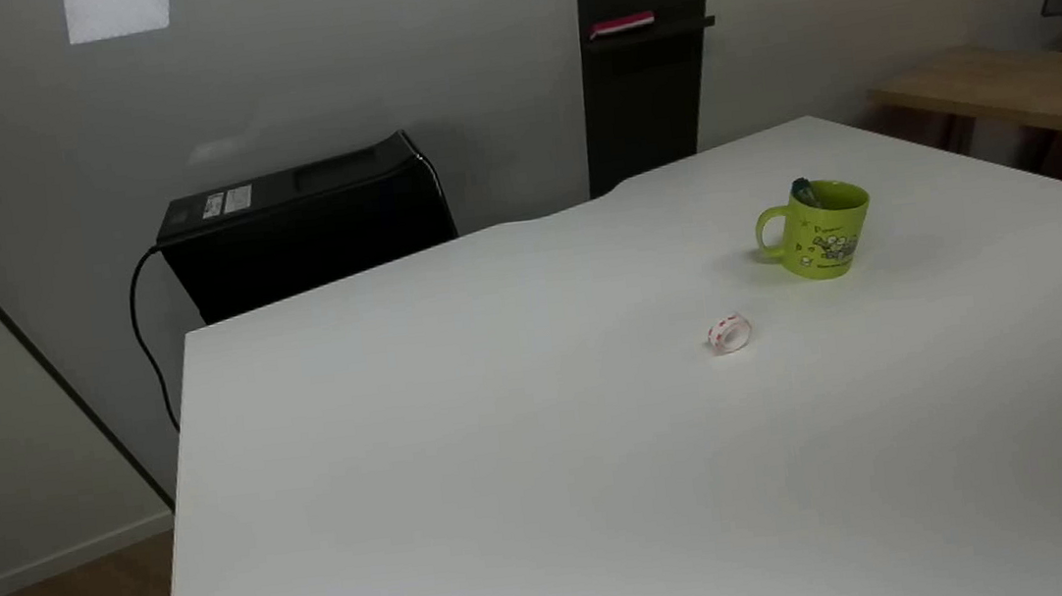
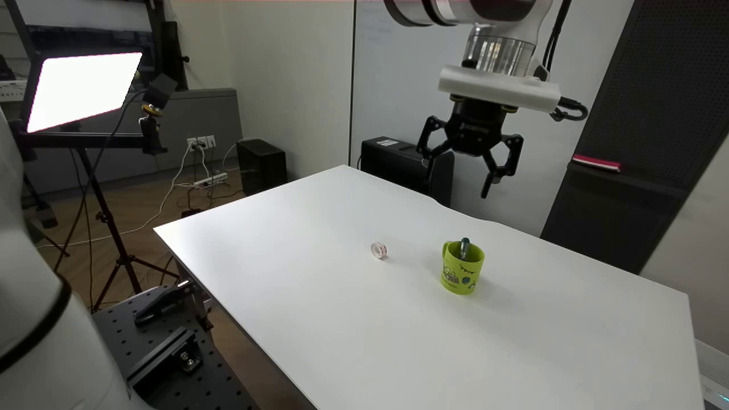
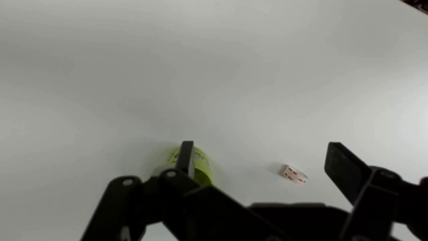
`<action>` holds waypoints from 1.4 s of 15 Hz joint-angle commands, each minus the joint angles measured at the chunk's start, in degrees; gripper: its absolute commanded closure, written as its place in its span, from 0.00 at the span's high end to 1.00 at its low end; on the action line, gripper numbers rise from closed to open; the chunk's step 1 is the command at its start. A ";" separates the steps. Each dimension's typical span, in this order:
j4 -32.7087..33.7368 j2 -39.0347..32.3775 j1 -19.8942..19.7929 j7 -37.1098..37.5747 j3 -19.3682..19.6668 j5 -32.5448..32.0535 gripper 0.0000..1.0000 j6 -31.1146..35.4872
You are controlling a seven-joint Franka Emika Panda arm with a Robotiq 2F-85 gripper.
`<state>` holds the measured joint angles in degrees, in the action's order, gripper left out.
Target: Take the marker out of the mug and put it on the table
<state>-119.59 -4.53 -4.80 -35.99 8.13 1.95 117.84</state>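
Observation:
The lime-green mug stands upright on the white table, and it also shows in an exterior view. The dark marker leans inside the mug with its top end above the rim, seen also in an exterior view. Its lower part is hidden in the mug. My gripper is open and empty, high above the table and apart from the mug. In the wrist view the gripper has its fingers wide apart. One finger covers part of the mug, and the marker is not visible there.
A small tape roll with red marks lies on the table near the mug, and it also shows in the wrist view. A black box stands beyond the table edge. A light wooden table is at the far right.

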 commanded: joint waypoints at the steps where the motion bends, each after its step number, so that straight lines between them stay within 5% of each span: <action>1: 5.11 -5.29 -0.84 0.56 -1.45 -2.15 1.00 0.73; 21: 52.46 -41.88 -5.30 1.88 -7.26 -0.97 1.00 -20.02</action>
<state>-78.16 -39.37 -9.49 -35.92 2.53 1.09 102.69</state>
